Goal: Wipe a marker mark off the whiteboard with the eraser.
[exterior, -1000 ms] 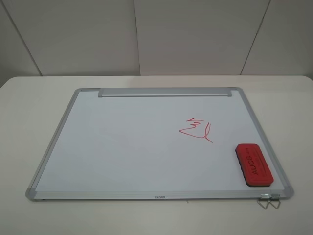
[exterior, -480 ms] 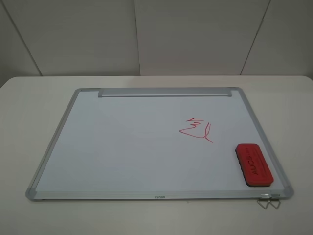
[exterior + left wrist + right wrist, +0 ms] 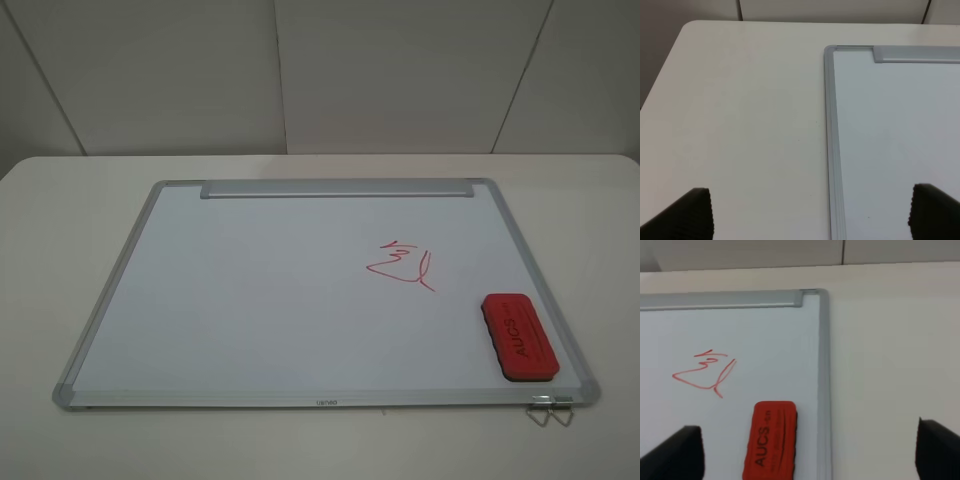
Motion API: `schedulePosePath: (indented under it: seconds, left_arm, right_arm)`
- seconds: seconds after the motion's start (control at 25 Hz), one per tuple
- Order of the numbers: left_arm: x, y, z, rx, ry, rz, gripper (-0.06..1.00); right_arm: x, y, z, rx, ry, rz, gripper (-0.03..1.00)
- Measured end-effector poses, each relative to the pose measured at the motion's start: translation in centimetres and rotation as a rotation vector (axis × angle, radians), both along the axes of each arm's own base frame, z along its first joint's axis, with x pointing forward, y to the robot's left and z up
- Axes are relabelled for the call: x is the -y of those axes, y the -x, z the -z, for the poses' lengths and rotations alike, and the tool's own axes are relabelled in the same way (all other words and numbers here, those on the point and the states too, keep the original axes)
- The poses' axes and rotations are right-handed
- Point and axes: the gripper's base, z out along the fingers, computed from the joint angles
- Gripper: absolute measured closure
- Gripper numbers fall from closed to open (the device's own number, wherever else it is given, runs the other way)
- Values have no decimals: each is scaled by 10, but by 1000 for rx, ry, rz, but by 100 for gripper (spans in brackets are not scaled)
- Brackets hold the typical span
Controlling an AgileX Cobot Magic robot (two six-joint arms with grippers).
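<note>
The whiteboard [image 3: 250,300] lies flat on the table, its silver tray strip [image 3: 335,188] at the far edge. A small red marker mark [image 3: 402,266], a slanted outline with crossing strokes and a long lower line, sits right of the board's middle; the right wrist view shows this marker mark [image 3: 705,372] too. The red eraser [image 3: 518,336] rests on the board's near right corner, lettering up, and the eraser [image 3: 770,440] lies just ahead of my right gripper [image 3: 807,452], which is open above it. My left gripper [image 3: 812,215] is open over the board's left frame [image 3: 830,130], holding nothing. Neither gripper shows in the exterior view.
A white table [image 3: 60,220] surrounds the board, with grey wall panels behind. Metal hanger clips [image 3: 550,410] stick out below the board's near right corner. The table's left edge and rounded corner [image 3: 685,30] lie beyond the left gripper.
</note>
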Motion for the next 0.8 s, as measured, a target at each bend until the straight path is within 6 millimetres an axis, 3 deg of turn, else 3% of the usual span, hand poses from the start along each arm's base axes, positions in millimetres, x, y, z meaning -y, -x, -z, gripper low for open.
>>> schedulePosePath:
  seconds: [0.32, 0.8]
  left_arm:
    - [0, 0, 0, 0, 0, 0, 16]
    - [0, 0, 0, 0, 0, 0, 16]
  right_arm:
    - [0, 13, 1, 76, -13, 53, 22]
    - [0, 14, 1, 80, -12, 63, 22]
